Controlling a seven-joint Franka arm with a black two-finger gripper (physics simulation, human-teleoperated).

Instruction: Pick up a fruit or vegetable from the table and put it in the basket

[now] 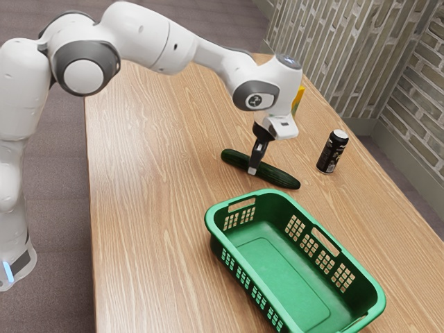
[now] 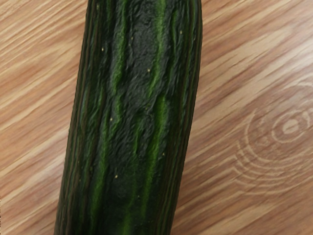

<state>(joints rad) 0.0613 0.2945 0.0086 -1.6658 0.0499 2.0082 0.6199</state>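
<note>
1 expanse of purple-grey carpeted floor [image 1: 59, 291] under everything, with 1 wall of pale, rough brick [image 1: 333, 55] at the exterior view's upper right. Next down in size, 1 long tan table of streaky-grained wood [image 1: 152, 208]. Over it, 1 white, jointed arm with dark grey caps [image 1: 152, 38], reaching in from the exterior view's left.

On the table, 1 deep, rectangular basket of green plastic with slotted walls [image 1: 270, 274]. Inside, bare green bottom in plain sight.

Beyond the basket's far short end, near but outside it, 1 long, dark green, ridged cucumber [image 1: 281, 177]. Lying flat on the wood, lighter green streaks along the skin in the wrist view, directly below the hand.

At the cucumber's middle, 1 black gripper with a pale tip [image 1: 253, 170], pointing down. Cannot tell whether open, closed, or gripping the cucumber.

Toward the exterior view's right from the cucumber, well apart from the gripper, 1 black, cylindrical metal can with a silvery top [image 1: 331, 154], upright. Smallest visible patch: 1 yellow object [image 1: 299, 99], partly hidden behind the arm; kind uncertain.
</note>
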